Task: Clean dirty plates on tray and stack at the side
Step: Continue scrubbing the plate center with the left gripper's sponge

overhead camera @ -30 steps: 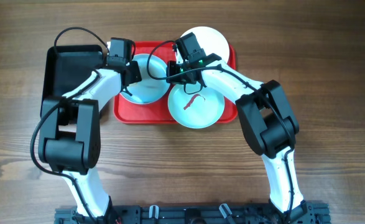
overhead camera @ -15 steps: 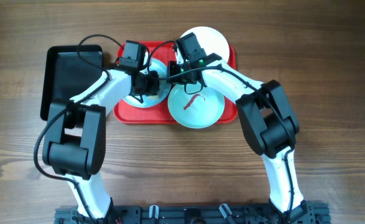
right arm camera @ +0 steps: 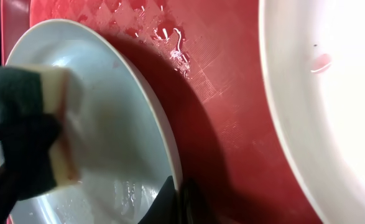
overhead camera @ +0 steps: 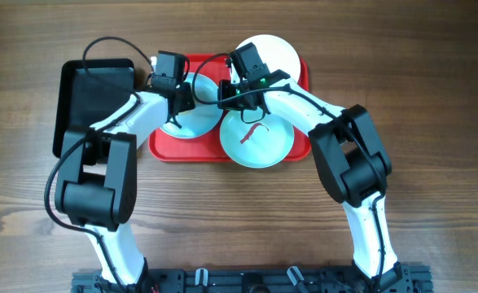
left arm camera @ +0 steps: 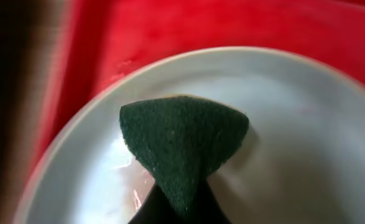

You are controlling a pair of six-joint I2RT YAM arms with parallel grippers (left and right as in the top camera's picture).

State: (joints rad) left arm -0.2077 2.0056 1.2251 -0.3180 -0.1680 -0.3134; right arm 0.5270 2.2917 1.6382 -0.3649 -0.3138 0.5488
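While the pale blue plate [overhead camera: 198, 122] sits in the left half of the red tray [overhead camera: 169, 150], the left gripper [overhead camera: 183, 99] is clamped on a sponge [left arm camera: 182, 140], with the dark green scouring face up and the yellow side pressed against the inside of the plate. The plate looks wet and shiny right around it. On the right wrist cam you can also see the sponge's yellow body under the green layer. The right gripper [right arm camera: 175, 190] is pinched tight on that same plate's right rim, and there's a dark shadow under that edge. Just beside it, at the tray's front right, is the smeared plate [overhead camera: 263, 146], with a reddish-brown squiggle in the middle, and it hangs over the tray's front edge. The white plate [overhead camera: 271, 53] is in the back right corner, poking past the back edge, and has one small pinkish spot inside. The tray floor between the plates has water drops on it. A black tray [overhead camera: 92, 94] sits just left of the red one on the wooden table [overhead camera: 239, 220].
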